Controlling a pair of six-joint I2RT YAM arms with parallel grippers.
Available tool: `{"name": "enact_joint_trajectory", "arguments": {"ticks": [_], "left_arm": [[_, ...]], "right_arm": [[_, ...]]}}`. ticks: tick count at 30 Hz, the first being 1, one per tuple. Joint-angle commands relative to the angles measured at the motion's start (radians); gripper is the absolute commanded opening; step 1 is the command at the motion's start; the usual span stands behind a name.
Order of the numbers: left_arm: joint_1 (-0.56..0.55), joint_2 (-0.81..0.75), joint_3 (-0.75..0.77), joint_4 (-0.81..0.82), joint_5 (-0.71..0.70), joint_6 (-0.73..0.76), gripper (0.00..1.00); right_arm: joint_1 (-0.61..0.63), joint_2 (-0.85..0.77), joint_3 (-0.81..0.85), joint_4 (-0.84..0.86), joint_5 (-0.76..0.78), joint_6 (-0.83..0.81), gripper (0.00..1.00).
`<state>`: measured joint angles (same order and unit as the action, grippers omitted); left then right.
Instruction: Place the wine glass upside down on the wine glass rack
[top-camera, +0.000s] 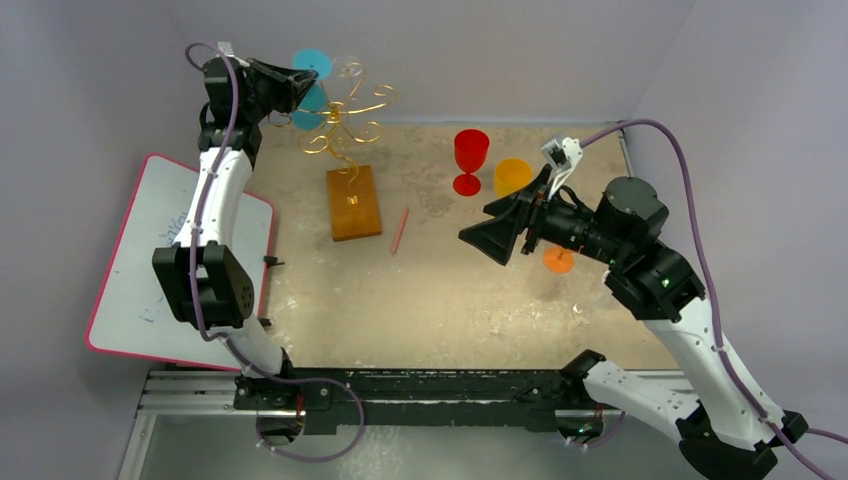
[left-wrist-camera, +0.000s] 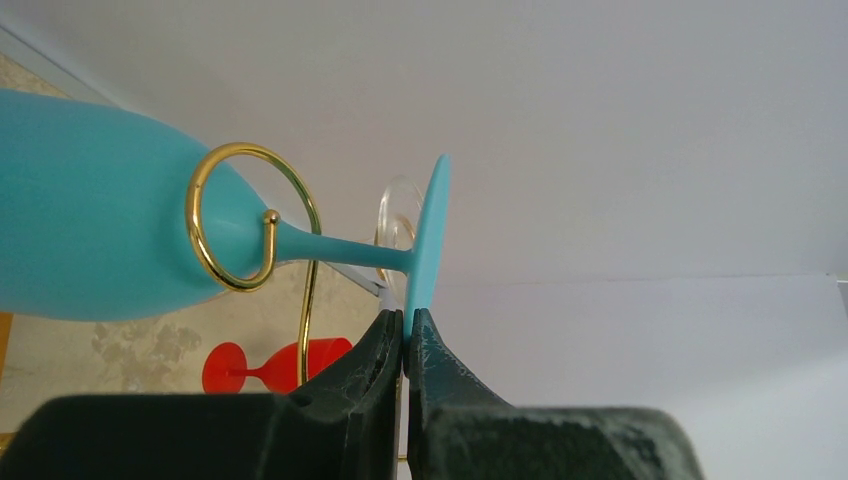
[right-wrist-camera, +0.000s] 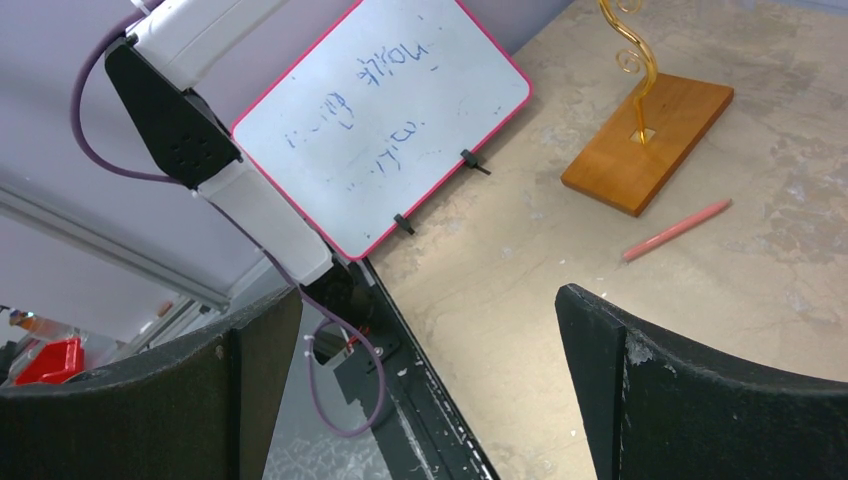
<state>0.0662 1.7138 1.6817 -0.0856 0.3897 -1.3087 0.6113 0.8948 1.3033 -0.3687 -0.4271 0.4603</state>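
A light blue wine glass (left-wrist-camera: 90, 230) hangs at the wine glass rack (top-camera: 350, 115), a gold wire tree on an orange-brown wooden base (top-camera: 354, 203). Its stem (left-wrist-camera: 340, 250) runs through one curled gold loop (left-wrist-camera: 243, 148). My left gripper (left-wrist-camera: 404, 325) is shut on the rim of the glass's round foot (left-wrist-camera: 430, 240), high at the back left of the table (top-camera: 300, 85). The right gripper (top-camera: 490, 240) hovers over the middle right of the table, jaws wide open with nothing between them (right-wrist-camera: 430, 330).
A red wine glass (top-camera: 471, 160) and an orange cup (top-camera: 512, 177) stand at the back right. A pink pencil (top-camera: 400, 230) lies right of the rack's base. A pink-framed whiteboard (top-camera: 180, 260) overhangs the left edge. A clear glass (left-wrist-camera: 398, 215) shows behind the blue foot.
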Motion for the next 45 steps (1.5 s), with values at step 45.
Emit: {"name": "enact_joint_trajectory", "arguments": {"ticks": [45], "left_arm": [[0.019, 0.04, 0.156, -0.058, -0.118, 0.023, 0.03]], "right_arm": [[0.005, -0.035, 0.012, 0.03, 0.031, -0.001, 1.0]]}}
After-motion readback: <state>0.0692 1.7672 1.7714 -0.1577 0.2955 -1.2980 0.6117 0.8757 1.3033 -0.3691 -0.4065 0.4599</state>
